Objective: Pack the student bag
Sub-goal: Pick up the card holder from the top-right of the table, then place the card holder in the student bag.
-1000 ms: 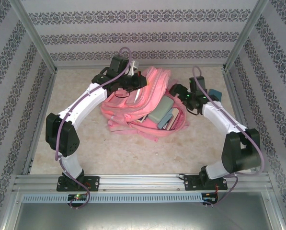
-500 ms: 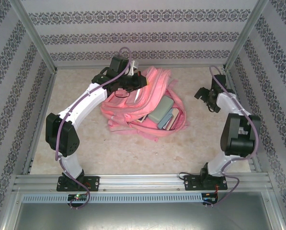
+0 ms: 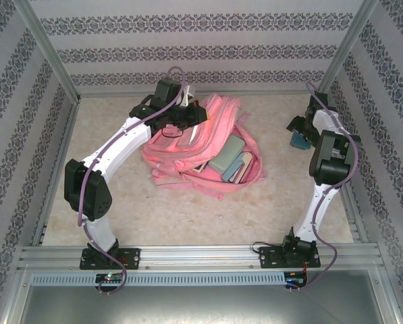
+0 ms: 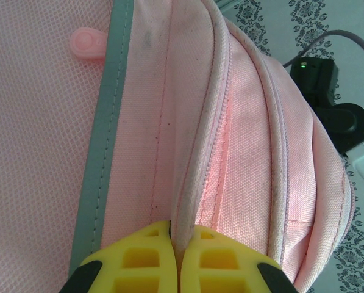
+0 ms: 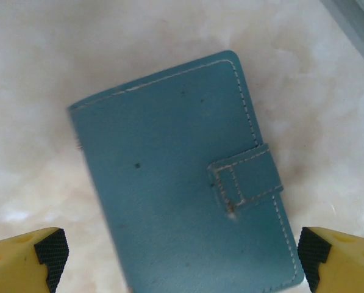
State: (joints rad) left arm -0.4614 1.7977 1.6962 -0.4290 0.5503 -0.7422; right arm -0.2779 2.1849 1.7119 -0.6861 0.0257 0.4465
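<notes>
Right now we are partway through packing: the bag [image 3: 181,154] lies open mid-table [image 3: 154,216], with a grey-green case [image 3: 226,154] and some books [image 3: 242,167] sitting in its mouth. Our left gripper [image 4: 178,244] is clenched on a piped seam at the bag's far-left side, and we judge that it is propping the opening. Our right gripper [image 5: 182,250] hangs released, jaws wide, straight above a teal wallet [image 5: 182,171] that lies flat well right of the bag. The step in hand looks like fetching that wallet. The next move calls for dropping until the fingertips reach the table on either side of it, closing across its width, then carrying it left to the bag's mouth. The wallet is thin, so a shallow pinch may slip off. A rail [image 5: 352,18] beyond the wallet, on the side away from the bag, leaves little room there. The case and books take up much of the opening, so the wallet will need the gap beside them.
</notes>
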